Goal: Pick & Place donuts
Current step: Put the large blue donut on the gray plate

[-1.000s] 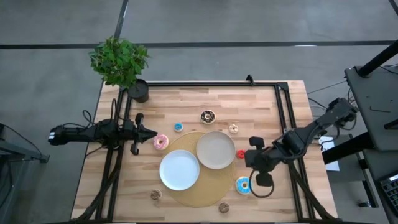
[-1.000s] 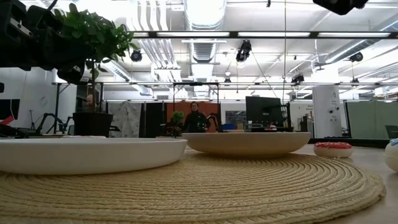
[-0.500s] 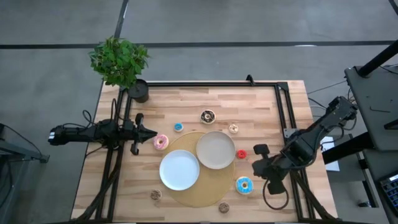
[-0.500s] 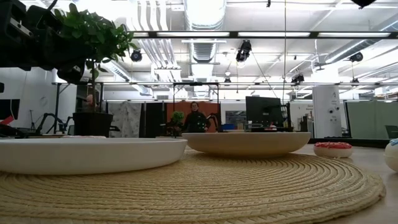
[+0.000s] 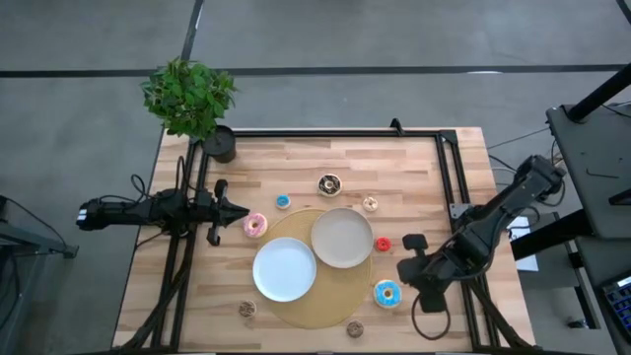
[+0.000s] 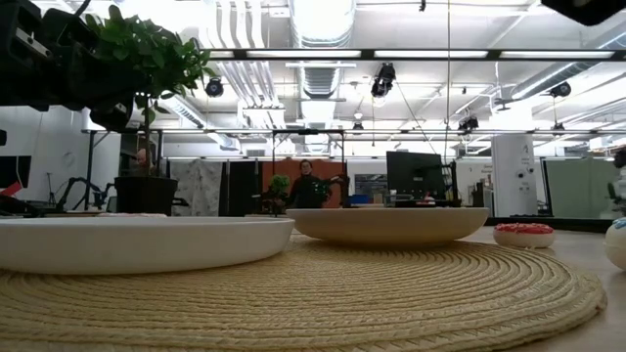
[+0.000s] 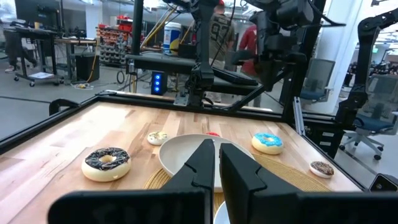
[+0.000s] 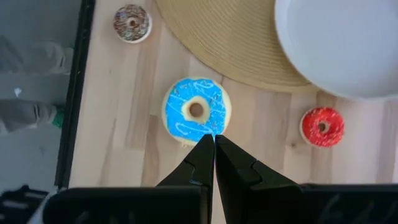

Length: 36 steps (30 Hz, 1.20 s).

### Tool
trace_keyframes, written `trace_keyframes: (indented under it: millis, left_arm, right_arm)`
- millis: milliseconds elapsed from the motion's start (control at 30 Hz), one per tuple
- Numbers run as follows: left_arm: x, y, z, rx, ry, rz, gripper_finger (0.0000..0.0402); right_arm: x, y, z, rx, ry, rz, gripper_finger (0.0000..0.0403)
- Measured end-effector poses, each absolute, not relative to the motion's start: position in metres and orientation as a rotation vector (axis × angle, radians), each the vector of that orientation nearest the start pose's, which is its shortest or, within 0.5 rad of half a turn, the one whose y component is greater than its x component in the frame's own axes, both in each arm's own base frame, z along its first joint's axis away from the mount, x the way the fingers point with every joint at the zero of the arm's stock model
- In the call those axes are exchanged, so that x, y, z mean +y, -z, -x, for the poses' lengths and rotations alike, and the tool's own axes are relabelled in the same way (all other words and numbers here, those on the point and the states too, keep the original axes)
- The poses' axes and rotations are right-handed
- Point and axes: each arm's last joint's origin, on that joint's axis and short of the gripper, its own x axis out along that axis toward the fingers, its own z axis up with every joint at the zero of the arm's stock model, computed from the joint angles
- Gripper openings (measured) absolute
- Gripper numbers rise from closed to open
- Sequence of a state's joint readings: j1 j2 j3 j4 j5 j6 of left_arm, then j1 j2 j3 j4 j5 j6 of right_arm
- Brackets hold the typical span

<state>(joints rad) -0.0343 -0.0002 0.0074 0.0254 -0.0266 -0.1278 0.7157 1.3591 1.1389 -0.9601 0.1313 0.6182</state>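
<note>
Several donuts lie flat on the wooden table: pink, small blue, chocolate, cream, red, blue-sprinkled and two brown minis. My right gripper hangs shut above the table, slanting down. In its wrist view the shut gripper ends at the near rim of the blue-sprinkled donut, without touching it. My left gripper waits shut and level at the table's left, beside the pink donut.
A white plate and a beige plate sit on a round woven mat mid-table. A potted plant stands at the far left corner. Black frame rails run along the table's sides. People show in the room beyond.
My right gripper has swung toward the table's near edge and sunk a little, coming beside the blue-sprinkled donut, and it has stayed shut. No donut has moved.
</note>
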Motion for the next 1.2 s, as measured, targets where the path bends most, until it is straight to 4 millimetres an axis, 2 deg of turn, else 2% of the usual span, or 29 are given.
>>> trace_keyframes:
  millis: [400,700,900,1200]
  left_arm:
    - [-0.003,-0.168,-0.097,-0.032,0.01,0.129,0.0]
    - [-0.003,-0.168,-0.097,-0.032,0.01,0.129,0.0]
    - [-0.003,-0.168,-0.097,-0.032,0.009,0.129,0.0]
    - [-0.003,-0.168,-0.097,-0.032,0.01,0.129,0.0]
  right_arm:
    - [0.178,-0.253,-0.213,1.218,0.005,-0.237,0.0009]
    - [0.181,-0.238,-0.221,1.268,0.084,-0.292,0.0015]
    - [0.179,-0.235,-0.225,1.29,0.098,-0.324,0.0054]
    - [0.173,-0.228,-0.227,1.314,0.185,-0.426,0.0149]
